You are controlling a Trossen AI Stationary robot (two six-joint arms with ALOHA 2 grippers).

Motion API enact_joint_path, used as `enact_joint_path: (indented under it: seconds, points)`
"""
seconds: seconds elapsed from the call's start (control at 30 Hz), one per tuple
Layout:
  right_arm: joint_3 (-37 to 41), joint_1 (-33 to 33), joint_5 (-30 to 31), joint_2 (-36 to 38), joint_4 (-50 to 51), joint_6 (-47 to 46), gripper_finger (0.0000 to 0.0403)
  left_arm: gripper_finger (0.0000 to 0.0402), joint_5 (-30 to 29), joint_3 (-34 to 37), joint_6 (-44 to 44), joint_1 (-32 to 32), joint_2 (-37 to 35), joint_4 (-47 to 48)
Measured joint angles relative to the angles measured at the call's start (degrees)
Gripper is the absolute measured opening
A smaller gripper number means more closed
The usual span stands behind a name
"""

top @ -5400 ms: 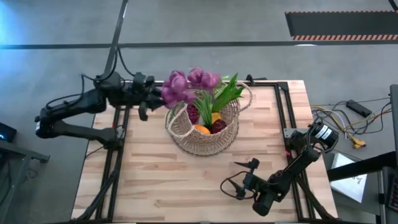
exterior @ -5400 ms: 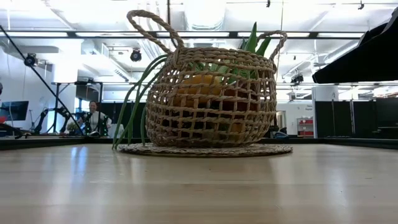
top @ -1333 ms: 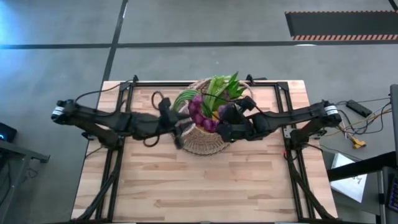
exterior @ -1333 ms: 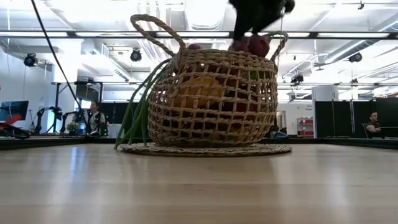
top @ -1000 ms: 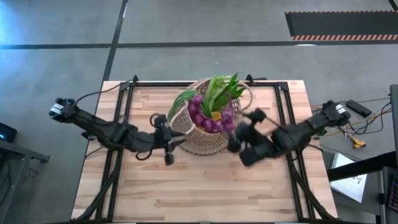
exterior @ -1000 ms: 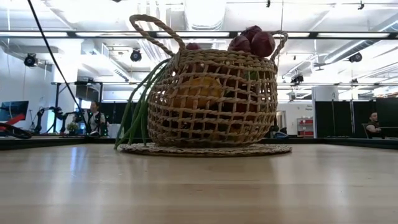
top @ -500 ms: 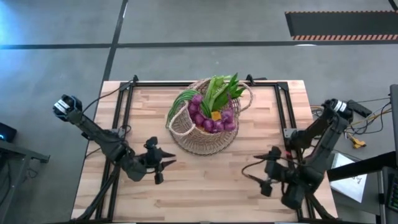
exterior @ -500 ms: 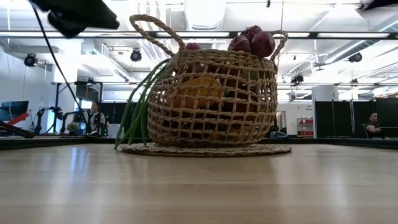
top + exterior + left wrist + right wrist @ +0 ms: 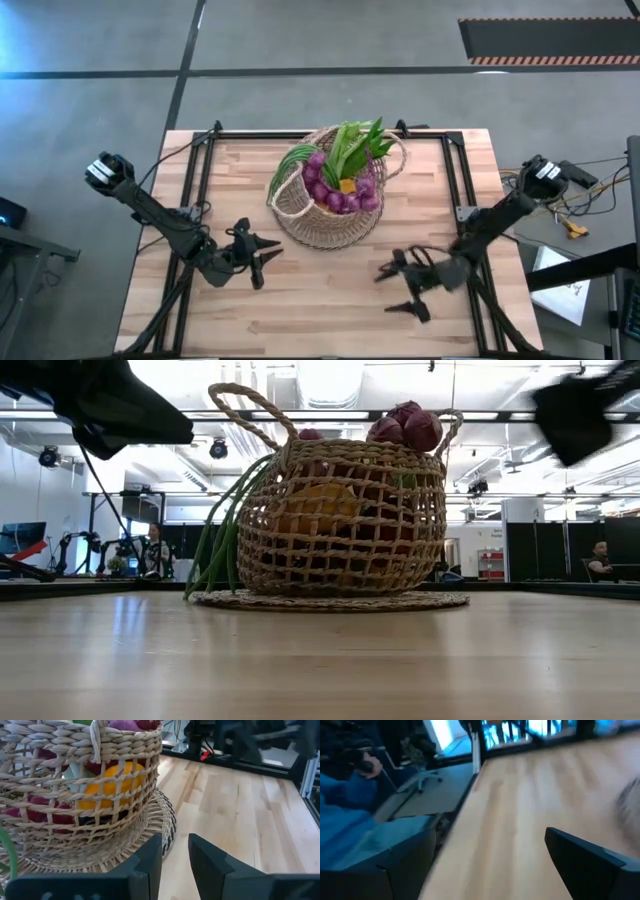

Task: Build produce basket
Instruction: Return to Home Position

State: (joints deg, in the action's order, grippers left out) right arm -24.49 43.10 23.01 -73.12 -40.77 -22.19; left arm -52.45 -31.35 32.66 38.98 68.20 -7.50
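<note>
The tan wicker basket stands on a round woven mat at the table's far middle. Red onions lie on top of its load, green leaves stick up behind them, and an orange fruit shows through the weave. Green scallion stalks hang over its left rim. My left gripper hovers left of the basket and nearer the front, pointing at the basket, its fingers a narrow gap apart and empty. My right gripper hovers near the front right, wide open and empty.
The woven mat reaches past the basket's foot all round. Black frame rails run along both table sides. Bare wood lies between the grippers at the front. People sit in the room beyond, one in blue.
The left gripper has drawn back from the basket toward the table's near edge and sunk; the right has risen a little. The right gripper has tipped from pointing down to nearly level. The red onions now lie on top of the basket.
</note>
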Motion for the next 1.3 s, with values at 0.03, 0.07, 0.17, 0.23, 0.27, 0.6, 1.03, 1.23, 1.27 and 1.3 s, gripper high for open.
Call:
enact_joint_path:
  seconds: [0.03,0.07,0.17,0.23,0.27,0.6,1.03,1.23,1.27,1.3]
  points:
    - [0.58,-2.59,-2.05,1.18,-0.38,3.17,0.0368,0.0079,-0.02,0.0,-0.01,0.0,0.0,0.0]
    - [0.93,-5.27,-3.7,2.79,0.62,5.44,0.0368,0.0079,-0.13,0.0,-0.01,0.0,0.0,0.04]
    - [1.46,-13.28,-8.98,10.34,7.93,8.55,0.0368,0.0079,-0.4,0.0,-0.01,0.0,0.0,-0.01]
    - [1.49,-17.84,-11.63,16.61,14.58,9.6,0.0368,0.0079,-0.41,0.0,-0.01,0.0,0.0,0.06]
    - [1.49,-19.67,-12.68,19.93,18.05,9.81,0.0368,0.0079,-0.39,0.0,-0.01,0.0,0.0,0.06]
    - [1.51,-26.09,-10.88,41.85,39.43,3.55,0.0368,0.0079,-2.67,1.26,0.03,0.0,0.0,-0.18]
    - [5.93,-26.06,-17.55,49.08,46.42,8.66,0.0242,0.0079,-4.86,2.14,-0.01,-0.02,0.0,-2.48]
    - [15.8,-26.36,-18.69,51.37,34.92,8.85,0.0116,0.0079,-5.28,2.39,-0.02,-1.39,-0.09,-4.53]
    - [16.9,-26.6,-18.61,51.69,33.43,9.2,0.0096,0.0079,-5.25,2.41,-0.13,-1.99,-0.43,-4.63]
    - [17.89,-26.79,-18.55,52.02,31.92,9.42,0.0078,0.0079,-5.06,2.5,-0.5,-2.68,-0.98,-4.59]
